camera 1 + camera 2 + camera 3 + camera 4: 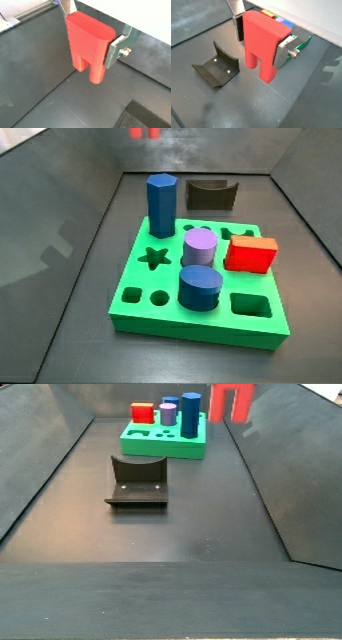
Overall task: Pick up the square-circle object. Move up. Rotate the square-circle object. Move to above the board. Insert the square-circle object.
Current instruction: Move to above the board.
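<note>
My gripper (91, 32) is shut on the square-circle object (88, 42), a salmon-red piece held upright with its two prongs pointing down. It hangs clear of the floor. Both wrist views show the silver fingers (284, 50) pressing its two sides. In a side view the piece (233, 401) hangs high, beside the blue prism and to the right of the green board (160, 446). In a side view only its prongs (144, 133) show at the top edge, behind the board (134, 298). The gripper body is cut off in both side views.
The board carries a tall blue prism (162, 203), a purple cylinder (199, 248), a blue cylinder (201, 286) and a red cube (250, 254). A dark grey block with a curved notch (216, 70) (136, 481) stands on the floor near the board. Sloped grey walls ring the floor.
</note>
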